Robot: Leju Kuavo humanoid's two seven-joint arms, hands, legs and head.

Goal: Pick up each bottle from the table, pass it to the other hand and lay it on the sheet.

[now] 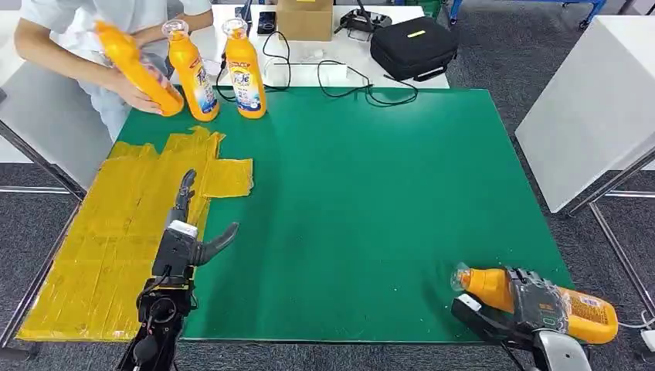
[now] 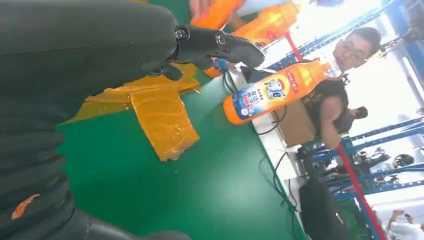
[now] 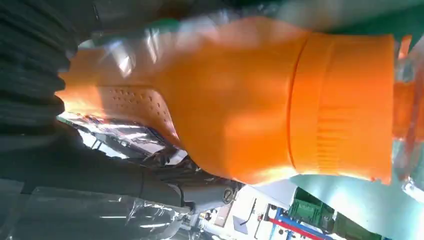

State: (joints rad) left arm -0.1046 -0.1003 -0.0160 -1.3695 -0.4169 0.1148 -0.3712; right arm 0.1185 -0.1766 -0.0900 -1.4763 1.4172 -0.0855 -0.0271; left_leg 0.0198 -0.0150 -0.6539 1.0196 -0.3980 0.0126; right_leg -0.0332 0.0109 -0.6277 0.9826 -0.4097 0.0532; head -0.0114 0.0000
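Green mat covers the table. My right hand grips a bottle lying sideways near the mat's near-right corner; my left hand hovers released, fingers apart, at the yellow sheet, which holds no bottle. Two bottles stand at the far edge; a person holds another. I judge the handover and laying remain.

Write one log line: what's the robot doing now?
right hand: grips bottle | left hand: open over sheet | handover: not yet
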